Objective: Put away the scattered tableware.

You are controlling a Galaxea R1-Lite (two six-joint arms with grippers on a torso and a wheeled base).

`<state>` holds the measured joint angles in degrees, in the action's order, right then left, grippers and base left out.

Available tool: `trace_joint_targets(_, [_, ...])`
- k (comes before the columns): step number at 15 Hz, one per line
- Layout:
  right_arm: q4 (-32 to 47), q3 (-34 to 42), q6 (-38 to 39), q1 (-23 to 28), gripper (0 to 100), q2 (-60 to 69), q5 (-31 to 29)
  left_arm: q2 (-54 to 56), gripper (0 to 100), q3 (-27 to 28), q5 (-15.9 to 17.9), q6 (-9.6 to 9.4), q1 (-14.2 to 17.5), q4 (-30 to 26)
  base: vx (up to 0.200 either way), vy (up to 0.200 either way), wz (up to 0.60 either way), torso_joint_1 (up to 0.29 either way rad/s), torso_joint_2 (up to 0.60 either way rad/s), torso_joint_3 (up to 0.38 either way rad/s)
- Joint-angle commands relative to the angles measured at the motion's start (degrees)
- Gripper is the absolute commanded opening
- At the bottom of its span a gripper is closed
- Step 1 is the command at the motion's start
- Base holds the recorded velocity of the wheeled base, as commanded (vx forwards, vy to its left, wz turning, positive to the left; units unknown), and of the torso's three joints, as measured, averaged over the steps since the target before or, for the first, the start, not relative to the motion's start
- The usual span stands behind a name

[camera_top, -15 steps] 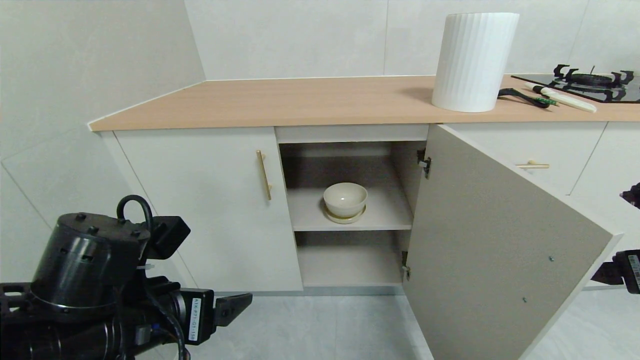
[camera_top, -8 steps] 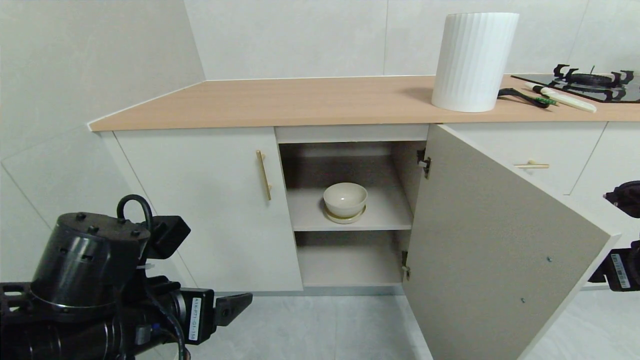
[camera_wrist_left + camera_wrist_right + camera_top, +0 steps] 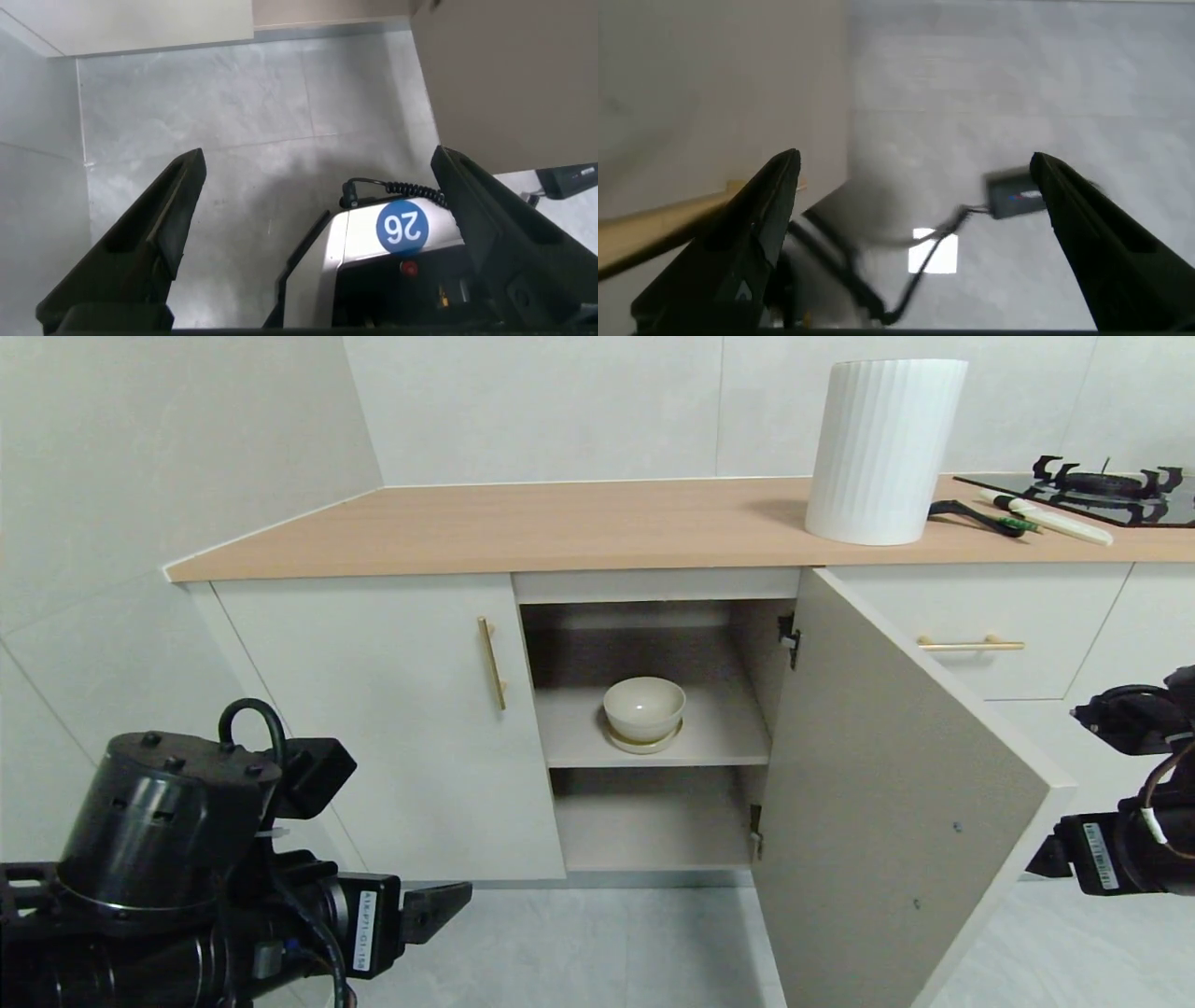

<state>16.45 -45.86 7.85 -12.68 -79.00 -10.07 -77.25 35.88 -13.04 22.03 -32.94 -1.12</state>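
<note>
A cream bowl (image 3: 644,707) sits on a small saucer (image 3: 642,742) on the upper shelf of the open cabinet (image 3: 653,616). The cabinet door (image 3: 887,784) stands partly open, swung out to the right. My right arm (image 3: 1120,849) is low at the right edge, behind the door's outer face. The right gripper (image 3: 915,215) is open, and the door's gold handle (image 3: 663,233) runs beside one finger. My left arm (image 3: 187,877) hangs low at the left. The left gripper (image 3: 318,224) is open over the floor and holds nothing.
On the wooden counter (image 3: 560,527) stand a tall white ribbed vase (image 3: 887,448) and several utensils (image 3: 1022,518) beside a black stove (image 3: 1102,485). The left cabinet door (image 3: 392,728) is closed. A drawer with a gold handle (image 3: 971,642) lies right of the open door.
The open door has swung inward toward the cabinet. My right arm has come further into the head view from the right, following the door. The left arm and bowl have not moved.
</note>
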Motion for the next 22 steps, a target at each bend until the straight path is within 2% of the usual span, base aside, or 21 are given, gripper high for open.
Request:
trace_joint_targets(1, [-0.3,0.2,0.8,-2.8,100,-0.4,0.0,0.0,100,0.0,-0.1,0.03,0.1,0.0,0.000,0.000,0.00,0.000,0.00,0.000])
trace_joint_targets(2, [-2.2,0.6,3.9,-6.1,100,-1.4,0.0,0.0,100,-0.1,-0.1,0.03,0.1,0.0,0.000,0.000,0.00,0.000,0.00,0.000])
trace_joint_targets(4, [-4.8,1.0,5.7,-8.6,100,-2.9,0.0,-0.1,100,-0.1,0.0,0.03,0.0,0.1,0.000,0.000,0.00,0.000,0.00,0.000])
trace_joint_targets(9, [-12.2,0.5,5.8,-15.0,100,-7.6,0.0,0.7,100,-0.3,0.0,-0.06,0.1,1.0,0.000,0.000,0.00,0.000,0.00,0.000])
trace_joint_targets(13, [-12.9,-8.3,5.3,-21.0,100,-15.3,5.1,2.4,100,-0.8,-0.1,-0.14,0.1,2.3,0.000,0.000,0.00,0.000,0.00,0.000])
trace_joint_targets(16, [-13.5,-15.6,5.8,-22.5,100,-21.5,5.9,4.4,100,-0.8,-0.1,-0.50,1.1,2.3,0.000,0.000,0.00,0.000,0.00,0.000])
trace_joint_targets(18, [-14.2,-15.8,7.4,-22.7,100,-23.2,7.3,4.0,100,-0.8,-0.4,-0.58,1.6,2.3,0.000,0.000,0.00,0.000,0.00,0.000])
trace_joint_targets(22, [-22.6,-15.4,12.9,-22.6,100,-27.5,7.3,2.3,100,-0.8,-1.4,-0.58,1.6,2.4,0.000,0.000,0.00,0.000,0.00,0.000])
